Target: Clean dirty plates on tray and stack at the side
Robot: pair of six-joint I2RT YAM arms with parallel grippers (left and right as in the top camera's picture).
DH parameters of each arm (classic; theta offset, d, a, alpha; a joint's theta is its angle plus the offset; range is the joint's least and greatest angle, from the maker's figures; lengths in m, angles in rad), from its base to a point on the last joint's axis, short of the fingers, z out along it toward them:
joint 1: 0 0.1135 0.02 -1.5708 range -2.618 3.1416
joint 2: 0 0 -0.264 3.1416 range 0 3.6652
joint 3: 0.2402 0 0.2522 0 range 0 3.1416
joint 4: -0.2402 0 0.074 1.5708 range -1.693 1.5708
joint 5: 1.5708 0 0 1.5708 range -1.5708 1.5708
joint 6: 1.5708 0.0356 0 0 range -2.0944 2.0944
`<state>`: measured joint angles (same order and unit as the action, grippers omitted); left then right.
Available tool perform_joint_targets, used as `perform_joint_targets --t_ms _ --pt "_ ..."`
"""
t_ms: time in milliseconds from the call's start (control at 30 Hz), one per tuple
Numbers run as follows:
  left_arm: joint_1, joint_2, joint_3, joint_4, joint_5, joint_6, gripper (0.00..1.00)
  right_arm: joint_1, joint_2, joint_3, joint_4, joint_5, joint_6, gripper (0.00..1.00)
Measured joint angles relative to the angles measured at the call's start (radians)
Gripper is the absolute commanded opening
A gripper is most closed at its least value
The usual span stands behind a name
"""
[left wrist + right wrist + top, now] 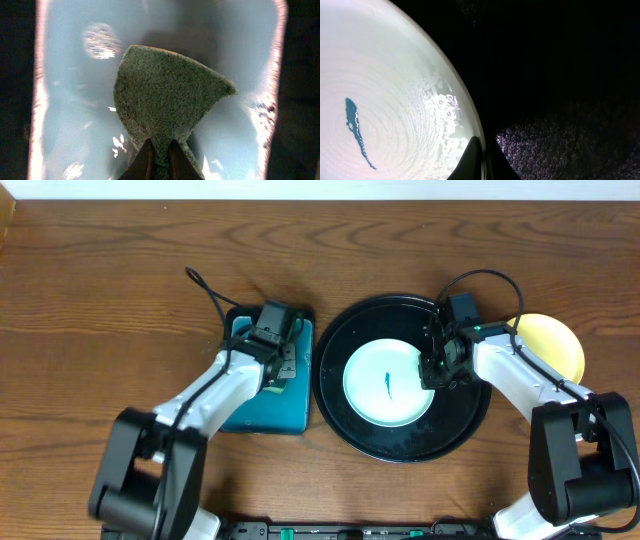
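left gripper pinched narrow on one corner of a green scouring pad; the pad fans out ahead of my fingertips, low over the pale teal floor of the small rectangular tray. from overhead that tray sits just left of the big round black tray, the two nearly touching. right gripper with fingers closed together, tips right at the right-hand rim of the white plate; cannot tell whether the rim is caught between them or only touched. white plate lies flat near the middle of the black tray, black floor showing all round it. thin blue-green smear on the plate's face, running lengthwise near its centre. wet glints on the plate close to my right fingertips. yellow plate on the wooden table just off the black tray's right edge, partly hidden behind my right arm.
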<state>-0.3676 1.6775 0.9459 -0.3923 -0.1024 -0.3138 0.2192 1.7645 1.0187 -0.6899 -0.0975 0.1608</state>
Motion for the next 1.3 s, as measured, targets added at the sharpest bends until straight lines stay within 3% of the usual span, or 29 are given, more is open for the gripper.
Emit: perform_joint_targets --t_ms 267,900,1033,1300 --pt "0.0 -0.165 -0.012 -0.008 0.002 0.0 0.07 0.0 0.0 0.0 0.0 0.0 0.0 0.01" --pt "0.004 -0.174 -0.013 0.027 0.027 0.0 0.07 0.0 0.0 0.0 0.0 0.0 0.0 0.01" --pt "0.05 -0.175 -0.013 0.072 0.128 0.0 0.07 0.0 0.0 0.0 0.0 0.0 0.0 0.01" --pt "0.262 -0.176 -0.029 0.151 0.484 0.008 0.07 0.0 0.0 0.0 0.0 0.0 0.0 0.01"
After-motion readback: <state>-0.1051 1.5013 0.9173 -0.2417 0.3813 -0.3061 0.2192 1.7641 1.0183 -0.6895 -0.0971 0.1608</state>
